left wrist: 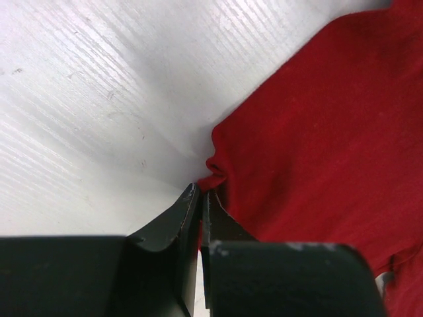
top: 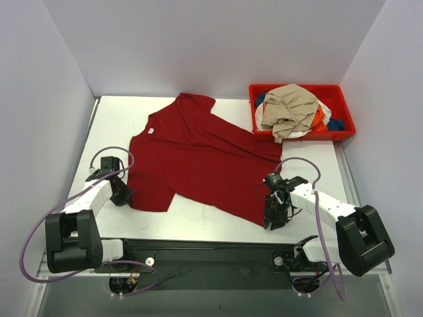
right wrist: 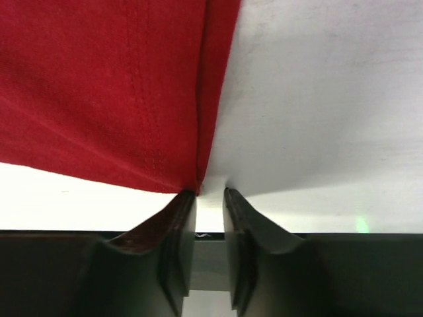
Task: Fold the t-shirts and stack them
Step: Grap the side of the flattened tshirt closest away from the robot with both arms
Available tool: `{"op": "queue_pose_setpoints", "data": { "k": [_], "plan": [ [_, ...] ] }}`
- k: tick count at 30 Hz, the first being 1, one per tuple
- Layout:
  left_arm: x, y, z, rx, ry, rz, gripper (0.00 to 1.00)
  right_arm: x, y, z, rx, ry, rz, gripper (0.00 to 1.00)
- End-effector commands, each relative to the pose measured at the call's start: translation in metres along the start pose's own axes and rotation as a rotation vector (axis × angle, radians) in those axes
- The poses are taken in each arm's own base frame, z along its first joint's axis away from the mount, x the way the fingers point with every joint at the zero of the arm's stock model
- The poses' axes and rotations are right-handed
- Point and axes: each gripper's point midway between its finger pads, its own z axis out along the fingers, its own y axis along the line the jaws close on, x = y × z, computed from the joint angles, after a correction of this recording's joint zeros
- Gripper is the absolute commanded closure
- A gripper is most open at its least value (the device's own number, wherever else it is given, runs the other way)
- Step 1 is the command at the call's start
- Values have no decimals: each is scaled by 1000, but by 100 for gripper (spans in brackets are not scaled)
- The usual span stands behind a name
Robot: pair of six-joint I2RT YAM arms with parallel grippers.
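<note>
A dark red t-shirt (top: 205, 155) lies spread on the white table (top: 112, 125), its white neck label (top: 151, 131) at the back left. My left gripper (top: 123, 197) sits at the shirt's near left corner. In the left wrist view (left wrist: 201, 195) its jaws are shut on a pinch of the red cloth (left wrist: 317, 132). My right gripper (top: 271, 223) sits at the shirt's near right corner. In the right wrist view (right wrist: 210, 193) its jaws stand slightly apart with bare table between them, and the shirt's corner (right wrist: 106, 86) touches the left fingertip (right wrist: 185, 198).
A red plastic bin (top: 301, 137) stands at the back right, holding a crumpled tan shirt (top: 287, 105) over orange (top: 319, 119) and blue (top: 335, 124) cloth. Grey walls close in the table on three sides. A black rail (top: 205, 247) runs along the near edge.
</note>
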Motion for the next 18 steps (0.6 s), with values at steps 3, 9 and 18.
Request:
{"op": "queue_pose_setpoints", "data": {
  "k": [3,9,18],
  "plan": [
    [-10,5,-9,8,6,-25,100,5,8,7,-32,39,-28,84],
    [-16,0,-17,42,7,-52,100,0,14,1,-47,41,-53,98],
    [-14,1,-18,49,6,-44,100,-13,15,-9,-27,-2,-49,67]
  ]
}}
